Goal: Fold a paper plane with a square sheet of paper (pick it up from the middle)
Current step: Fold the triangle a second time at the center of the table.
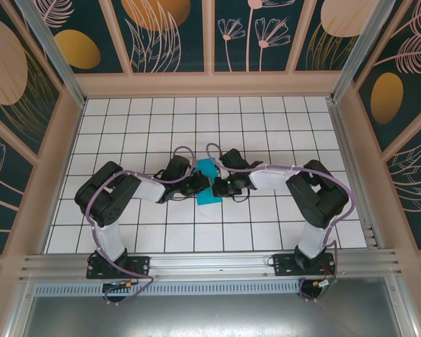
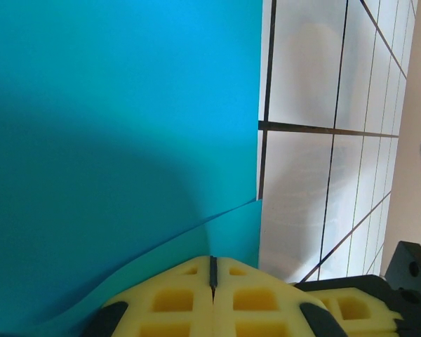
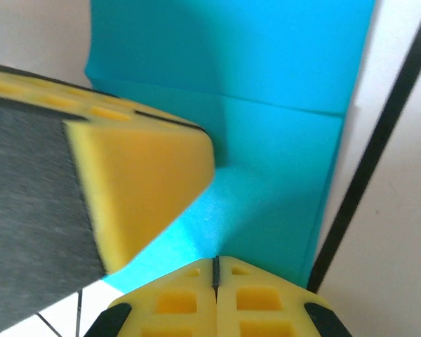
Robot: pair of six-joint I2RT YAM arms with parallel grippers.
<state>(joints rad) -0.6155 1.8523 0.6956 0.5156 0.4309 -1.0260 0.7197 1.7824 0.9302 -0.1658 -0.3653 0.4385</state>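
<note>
White tiled table (image 1: 266, 225), folded teal paper (image 1: 208, 191)

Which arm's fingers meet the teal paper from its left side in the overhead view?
The left arm's fingers: they reach the teal paper from its left edge, while the right arm's fingers come from the right.

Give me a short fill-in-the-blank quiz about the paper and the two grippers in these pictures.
The sheet of paper on the tiled table is ____ in colour.
The left gripper and the right gripper both have their jaws ____.
Their finger pads are ____ foam.
In the top view, the paper lies ____ the two grippers.
Missing words: teal, shut, yellow, between.
</note>
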